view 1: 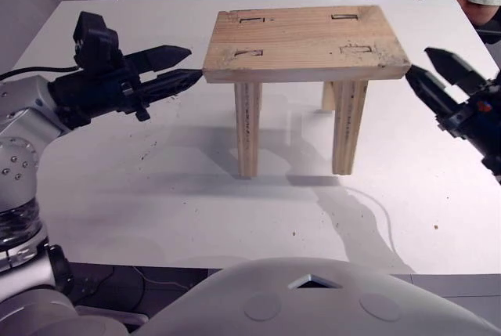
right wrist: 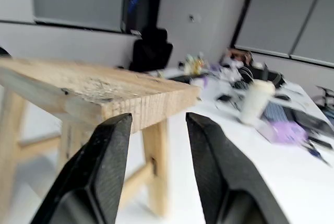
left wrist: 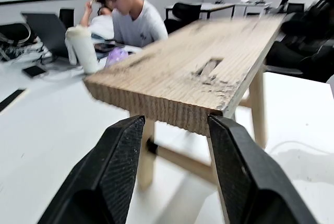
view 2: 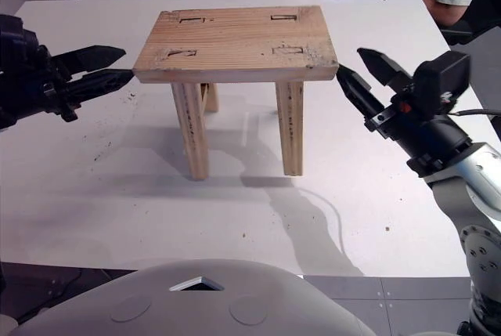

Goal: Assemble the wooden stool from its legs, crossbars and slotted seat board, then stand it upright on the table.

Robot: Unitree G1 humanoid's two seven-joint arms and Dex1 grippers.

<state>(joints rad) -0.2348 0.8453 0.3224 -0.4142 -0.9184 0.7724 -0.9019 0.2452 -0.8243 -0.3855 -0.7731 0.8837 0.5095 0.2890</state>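
White table [view 1: 117, 218], head views: wooden stool [view 1: 301, 77] upright, seat board [view 1: 305, 34] long axis runs between your arms. Left gripper [view 1: 192, 64] half-spread, just beside left end; right gripper [view 2: 352, 62] likewise, near right end. Wrist views: each board end faces finger gap.

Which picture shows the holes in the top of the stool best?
The left eye view. It looks down on the seat board, so all four slots show; the right eye view matches. The left wrist view, low at the board's end, catches one slot clearly. The right wrist view sees the board nearly edge-on, slots unclear.
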